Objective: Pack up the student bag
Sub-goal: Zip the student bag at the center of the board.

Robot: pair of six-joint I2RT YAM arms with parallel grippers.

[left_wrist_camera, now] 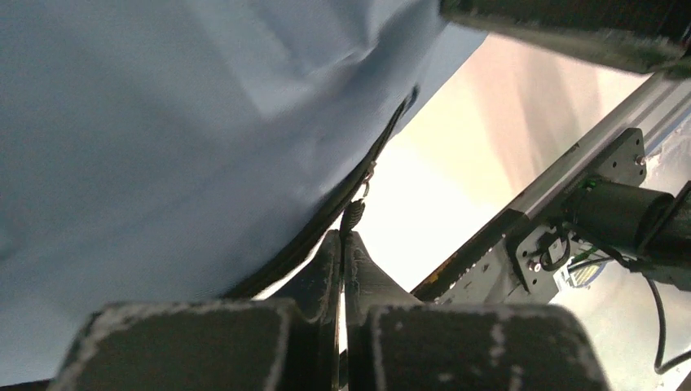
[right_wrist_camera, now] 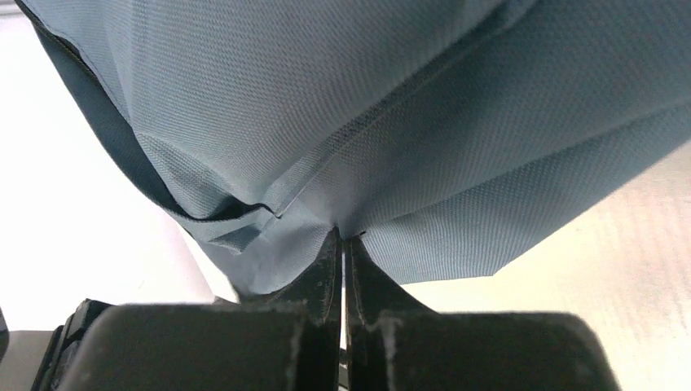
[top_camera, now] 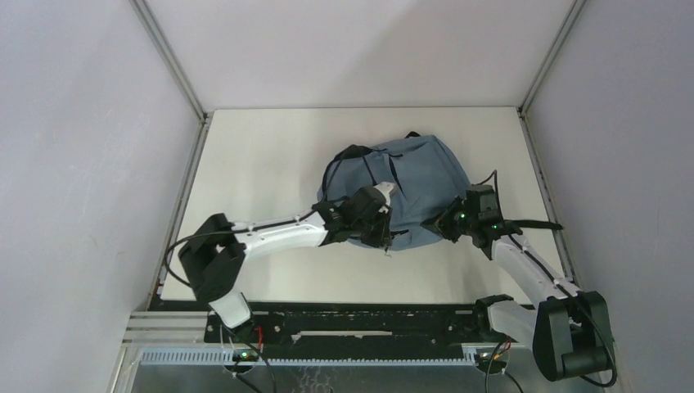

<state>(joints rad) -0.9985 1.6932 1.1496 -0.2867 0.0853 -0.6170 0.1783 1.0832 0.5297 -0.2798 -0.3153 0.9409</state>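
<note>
Two grips are being applied to the student bag (top_camera: pixel 417 176): right tool (right_wrist_camera: pixel 343 235) on fabric, left tool (left_wrist_camera: pixel 341 239) seemingly on zipper pull (left_wrist_camera: pixel 352 217).

We log: grey-blue student bag (top_camera: pixel 417 172) on white table (top_camera: pixel 270 164); left gripper (top_camera: pixel 383 236) at its near edge; right gripper (top_camera: pixel 435 224) at its right side.

No text, label, brand, number or sign can be read anywhere.
</note>
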